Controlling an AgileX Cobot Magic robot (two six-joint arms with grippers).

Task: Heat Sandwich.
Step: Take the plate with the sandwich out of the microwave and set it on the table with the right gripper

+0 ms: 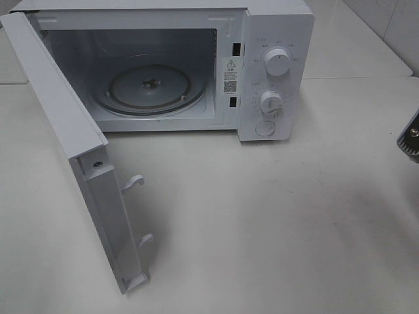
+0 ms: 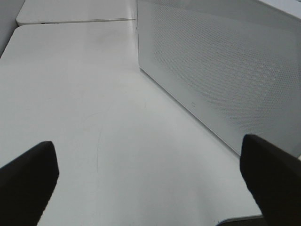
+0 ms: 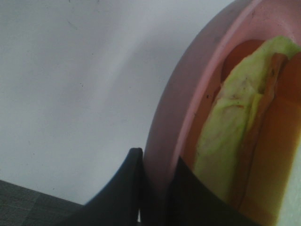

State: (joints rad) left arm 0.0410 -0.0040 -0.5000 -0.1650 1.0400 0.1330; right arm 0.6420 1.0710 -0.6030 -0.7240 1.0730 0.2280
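L gripper (image 2: 150, 188) is held low over the white table (image 2: 84, 117), jaws spread wide w/ nothing between, just beside the perforated outer face of the microwave's open door. R gripper (image 3: 153, 188) is clamped narrow on the rim of the pink plate (image 3: 188, 94); only a dark bit of the R arm (image 1: 411, 137) is seen at the overhead view's edge. Sandwich (image 3: 235, 141) is lying on that plate; its long axis can't be told. Microwave door (image 1: 85, 163) is swung open, turntable (image 1: 149, 88) bare.
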